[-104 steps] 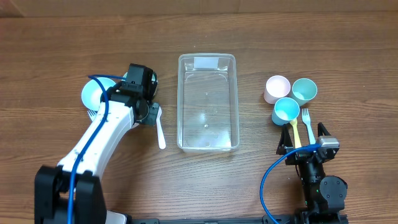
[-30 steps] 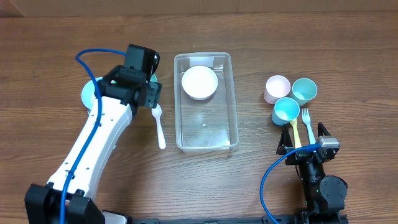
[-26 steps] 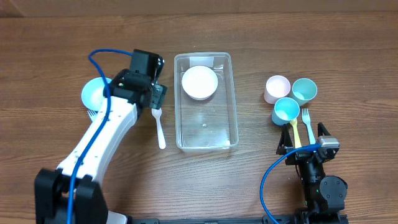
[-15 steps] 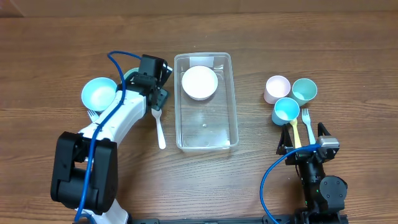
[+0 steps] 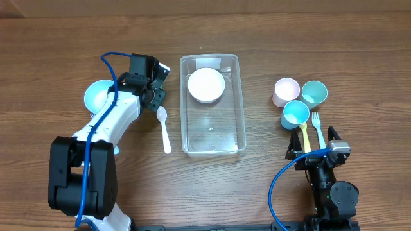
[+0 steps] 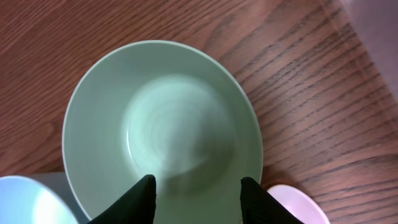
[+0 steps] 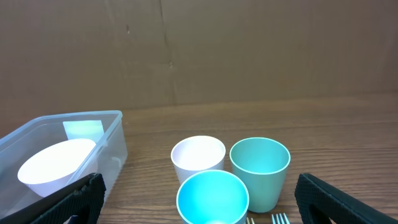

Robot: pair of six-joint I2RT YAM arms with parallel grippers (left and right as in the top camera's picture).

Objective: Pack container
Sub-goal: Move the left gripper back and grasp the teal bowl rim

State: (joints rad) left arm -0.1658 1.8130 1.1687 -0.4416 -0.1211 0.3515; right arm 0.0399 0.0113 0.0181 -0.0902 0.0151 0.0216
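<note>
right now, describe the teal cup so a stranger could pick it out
Find the clear container in the middle of the table and look right to a cluster of three cups. The teal cup is the one farthest from the container, beside the pink cup and behind the bright blue cup; it is the darkest, greenest one.
</note>
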